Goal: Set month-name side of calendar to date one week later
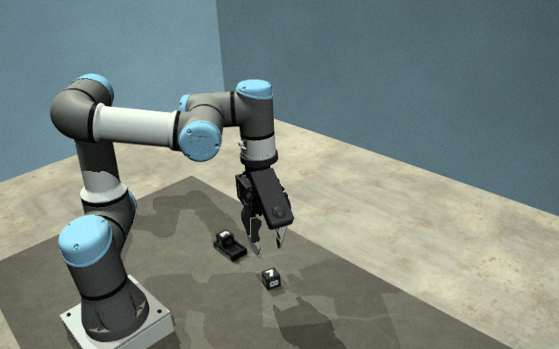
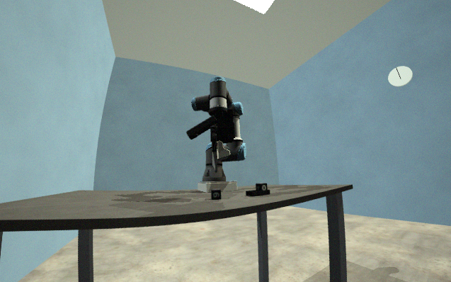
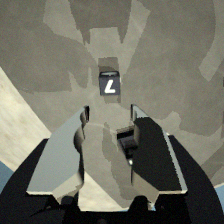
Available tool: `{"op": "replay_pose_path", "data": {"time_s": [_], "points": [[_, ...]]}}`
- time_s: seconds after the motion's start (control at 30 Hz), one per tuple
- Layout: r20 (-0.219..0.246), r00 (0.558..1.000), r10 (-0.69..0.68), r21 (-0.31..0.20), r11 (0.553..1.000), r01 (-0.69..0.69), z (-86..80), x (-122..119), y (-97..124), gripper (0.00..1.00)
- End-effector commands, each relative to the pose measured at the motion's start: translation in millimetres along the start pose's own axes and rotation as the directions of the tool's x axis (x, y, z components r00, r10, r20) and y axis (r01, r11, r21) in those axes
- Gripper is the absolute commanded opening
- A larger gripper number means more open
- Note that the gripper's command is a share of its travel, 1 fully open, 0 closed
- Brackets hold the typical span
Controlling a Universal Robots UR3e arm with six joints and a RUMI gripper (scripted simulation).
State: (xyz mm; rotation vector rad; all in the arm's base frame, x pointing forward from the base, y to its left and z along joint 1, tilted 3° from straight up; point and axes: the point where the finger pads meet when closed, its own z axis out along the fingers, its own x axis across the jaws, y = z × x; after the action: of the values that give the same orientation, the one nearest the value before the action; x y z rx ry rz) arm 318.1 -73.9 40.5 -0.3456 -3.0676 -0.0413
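A black cube (image 1: 271, 279) (image 2: 216, 195) (image 3: 109, 84) sits flat on the table, outside the tray. Its top shows a 7; one side shows an 8 lying sideways in the top view, and another side shows a 9- or 6-like digit in the exterior view. A second black cube (image 1: 225, 238) (image 2: 261, 187) sits in one end of the black tray (image 1: 240, 254) (image 2: 252, 193); a 0 faces the exterior view. The month's name is not readable. My gripper (image 1: 268, 249) (image 2: 215, 169) (image 3: 109, 106) is partly open and empty, above the table near the loose cube. Its finger hides part of the tray in the wrist view.
The tray's other end holds no cube. The robot's base (image 1: 161, 322) (image 2: 205, 186) stands on the same table (image 1: 232, 316) (image 2: 92, 209), left of the cubes in the top view. The tray lies close beside the loose cube, towards the table's far edge.
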Motion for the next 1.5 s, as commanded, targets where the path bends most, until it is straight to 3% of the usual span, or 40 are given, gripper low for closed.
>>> {"op": "replay_pose_path", "data": {"time_s": [0.0, 0.87, 1.47], "points": [[0.003, 1.0, 0.0, 0.001, 1.0, 0.0, -0.8, -1, 0, 0.29], [0.003, 1.0, 0.0, 0.001, 1.0, 0.0, 0.5, -1, 0, 0.29], [0.002, 1.0, 0.0, 0.001, 1.0, 0.0, 15.8, -1, 0, 0.29]]}}
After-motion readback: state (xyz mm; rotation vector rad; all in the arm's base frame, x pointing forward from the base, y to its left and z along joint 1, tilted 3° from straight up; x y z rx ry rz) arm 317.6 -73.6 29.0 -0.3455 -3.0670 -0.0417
